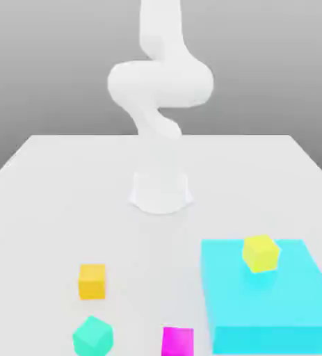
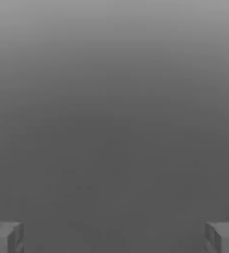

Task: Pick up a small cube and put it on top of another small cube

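The small orange-yellow cube (image 1: 92,281) rests on the white table (image 1: 59,201), toward the exterior view's left and near the front. A lemon-yellow cube (image 1: 260,253) sits on a flat cyan block (image 1: 268,295) at the exterior view's right. A magenta cube (image 1: 177,341) and a teal cube (image 1: 92,336) lie at the front edge. In the hand view my gripper (image 2: 114,237) is open, its two grey fingertips (image 2: 5,237) far apart with nothing between them, facing plain grey background.
The white arm (image 1: 160,83) rises from its round base (image 1: 161,191) at the table's middle and bends upward out of the picture. The cyan block is a low raised platform at the front right.
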You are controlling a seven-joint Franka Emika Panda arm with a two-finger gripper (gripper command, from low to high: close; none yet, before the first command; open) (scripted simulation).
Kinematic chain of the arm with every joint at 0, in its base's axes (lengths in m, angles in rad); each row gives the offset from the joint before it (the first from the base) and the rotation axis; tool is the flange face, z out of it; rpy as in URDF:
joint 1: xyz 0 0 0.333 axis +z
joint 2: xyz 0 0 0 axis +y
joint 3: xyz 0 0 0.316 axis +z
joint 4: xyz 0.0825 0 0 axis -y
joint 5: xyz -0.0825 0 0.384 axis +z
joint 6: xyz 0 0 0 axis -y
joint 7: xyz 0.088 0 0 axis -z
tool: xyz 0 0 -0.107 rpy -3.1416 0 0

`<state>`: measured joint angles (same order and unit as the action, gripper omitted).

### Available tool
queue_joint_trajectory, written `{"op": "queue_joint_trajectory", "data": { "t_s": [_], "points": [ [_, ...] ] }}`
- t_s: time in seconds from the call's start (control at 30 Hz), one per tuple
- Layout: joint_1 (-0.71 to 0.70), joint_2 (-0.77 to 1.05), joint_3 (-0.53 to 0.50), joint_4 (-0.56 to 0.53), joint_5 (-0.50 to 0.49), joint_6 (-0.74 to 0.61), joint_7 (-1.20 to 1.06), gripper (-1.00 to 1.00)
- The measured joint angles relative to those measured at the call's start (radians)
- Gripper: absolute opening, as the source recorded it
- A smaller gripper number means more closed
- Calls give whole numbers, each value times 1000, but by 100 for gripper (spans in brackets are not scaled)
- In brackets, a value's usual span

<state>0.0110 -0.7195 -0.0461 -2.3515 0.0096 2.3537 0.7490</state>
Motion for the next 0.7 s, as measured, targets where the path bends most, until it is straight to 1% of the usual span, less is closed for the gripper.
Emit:
{"op": "queue_joint_trajectory", "data": {
  "t_s": [0.2,0.43,0.57,0.63,0.7],
  "points": [
    [25,227,-121,-137,30,148,-144,0],
    [29,492,-231,-295,69,318,-313,0],
    [9,636,-271,-384,76,414,-397,0],
    [-20,706,-284,-429,60,462,-425,0],
    [-37,767,-286,-451,65,507,-453,0]
  ]
}}
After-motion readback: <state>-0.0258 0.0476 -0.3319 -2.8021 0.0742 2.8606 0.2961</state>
